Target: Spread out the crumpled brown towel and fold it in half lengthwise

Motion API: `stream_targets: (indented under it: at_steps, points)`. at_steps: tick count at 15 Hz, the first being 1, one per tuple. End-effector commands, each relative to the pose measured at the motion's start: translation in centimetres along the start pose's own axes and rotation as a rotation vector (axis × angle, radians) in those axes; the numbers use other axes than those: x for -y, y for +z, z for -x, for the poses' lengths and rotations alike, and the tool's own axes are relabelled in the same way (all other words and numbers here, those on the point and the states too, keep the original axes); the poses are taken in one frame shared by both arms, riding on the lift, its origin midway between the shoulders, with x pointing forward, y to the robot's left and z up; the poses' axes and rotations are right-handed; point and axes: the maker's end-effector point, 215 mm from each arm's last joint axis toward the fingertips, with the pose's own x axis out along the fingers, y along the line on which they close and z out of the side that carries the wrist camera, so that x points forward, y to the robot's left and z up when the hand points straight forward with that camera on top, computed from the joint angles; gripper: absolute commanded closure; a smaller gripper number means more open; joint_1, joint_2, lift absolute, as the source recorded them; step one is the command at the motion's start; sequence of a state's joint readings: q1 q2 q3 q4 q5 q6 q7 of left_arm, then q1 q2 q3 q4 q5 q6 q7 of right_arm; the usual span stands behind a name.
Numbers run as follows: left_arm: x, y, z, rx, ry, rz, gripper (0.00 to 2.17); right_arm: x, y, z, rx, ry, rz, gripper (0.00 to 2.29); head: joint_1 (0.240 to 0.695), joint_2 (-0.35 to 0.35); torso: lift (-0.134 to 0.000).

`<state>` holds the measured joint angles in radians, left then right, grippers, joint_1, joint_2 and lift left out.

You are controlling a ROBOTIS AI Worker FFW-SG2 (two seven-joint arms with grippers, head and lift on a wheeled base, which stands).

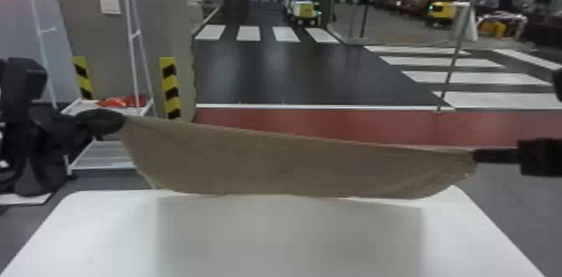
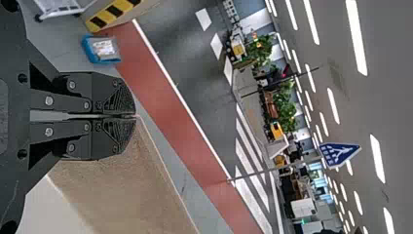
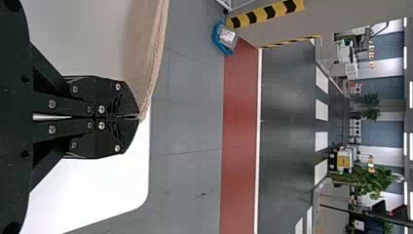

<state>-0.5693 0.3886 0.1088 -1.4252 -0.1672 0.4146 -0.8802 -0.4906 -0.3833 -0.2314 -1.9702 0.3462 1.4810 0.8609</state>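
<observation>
White table (image 1: 83, 234) cut off, brown towel (image 1: 292, 165) clamped in left end effector (image 1: 119, 121) and right end effector (image 1: 477, 155), pinched edges hidden

There is one brown towel (image 1: 292, 163) and one counter (image 1: 96, 230). There are two tools, the left tool (image 1: 117, 121) and right tool (image 1: 481, 155), and two striped strips (image 1: 170, 88).

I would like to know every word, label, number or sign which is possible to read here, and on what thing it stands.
None can be read.
Blue triangular sign: a figure and some characters, too small to read.
Package in the blue tray: marks, too blurred to read.
Brown towel and white table: no print to see.
</observation>
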Motion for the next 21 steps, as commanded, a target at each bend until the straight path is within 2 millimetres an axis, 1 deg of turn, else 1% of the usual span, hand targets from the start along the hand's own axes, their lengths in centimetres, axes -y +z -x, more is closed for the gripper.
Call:
stream_targets:
  at_steps: [1,2,3,4,6,7,8,9,10,11,12,14,15,16,17,19,21]
  points:
    - [3.9,-6.6,4.4,-0.046,-0.030,0.033,1.09,0.7,-8.8,2.9,-0.071,0.020,0.009,1.19,0.426,-0.077,-0.124]
    - [5.4,-8.9,5.7,-0.061,-0.047,0.040,1.09,1.3,-11.7,4.2,-0.092,0.012,0.023,1.19,0.459,-0.076,-0.124]
    - [7.0,-11.3,7.0,-0.073,-0.070,0.047,1.09,1.1,-14.6,5.5,-0.107,0.028,0.027,1.19,0.549,-0.079,-0.124]
    - [8.8,-13.2,8.3,-0.081,-0.096,0.047,1.09,0.9,-16.8,7.1,-0.111,0.045,0.044,1.19,0.598,-0.084,-0.124]
    - [11.8,-15.4,11.1,-0.065,-0.158,0.014,1.09,1.0,-20.3,9.7,-0.114,0.076,0.069,1.19,0.686,-0.092,-0.124]
    - [13.0,-16.3,12.3,-0.060,-0.193,-0.009,1.09,1.3,-21.4,10.7,-0.112,0.090,0.066,1.19,0.695,-0.097,-0.124]
    - [14.3,-17.5,13.5,-0.071,-0.231,-0.020,1.09,1.6,-22.5,11.8,-0.118,0.106,0.060,1.19,0.695,-0.102,-0.124]
    - [15.1,-18.4,14.4,-0.073,-0.263,-0.040,1.09,1.8,-23.2,12.5,-0.123,0.119,0.061,1.19,0.695,-0.111,-0.124]
    - [15.5,-19.4,14.9,-0.097,-0.275,-0.061,1.09,1.8,-23.7,12.7,-0.131,0.129,0.064,1.19,0.695,-0.130,-0.124]
    - [15.5,-19.7,15.1,-0.106,-0.279,-0.065,1.09,1.6,-24.1,12.7,-0.138,0.145,0.060,1.19,0.695,-0.135,-0.124]
    - [15.7,-20.4,15.3,-0.129,-0.286,-0.067,1.09,1.4,-24.1,12.4,-0.141,0.149,0.062,1.19,0.695,-0.137,-0.124]
    - [16.1,-21.7,15.0,-0.185,-0.299,-0.092,1.09,1.1,-23.3,11.4,-0.140,0.185,0.062,1.19,0.695,-0.132,-0.124]
    - [16.1,-21.7,14.5,-0.197,-0.301,-0.094,1.09,1.0,-23.3,10.5,-0.155,0.191,0.069,1.19,0.695,-0.126,-0.124]
    - [16.0,-21.7,13.7,-0.207,-0.306,-0.084,1.09,0.9,-23.2,9.3,-0.174,0.197,0.079,1.19,0.695,-0.120,-0.124]
    - [16.0,-21.7,12.7,-0.222,-0.311,-0.074,1.09,1.1,-23.0,8.2,-0.189,0.192,0.070,1.19,0.695,-0.119,-0.124]
    - [16.1,-22.0,10.5,-0.251,-0.328,-0.070,1.09,0.5,-22.7,6.0,-0.224,0.208,0.078,1.19,0.695,-0.120,-0.124]
    - [16.0,-22.0,8.4,-0.267,-0.337,-0.084,1.09,-0.1,-23.1,4.2,-0.266,0.221,0.096,1.19,0.695,-0.118,-0.124]
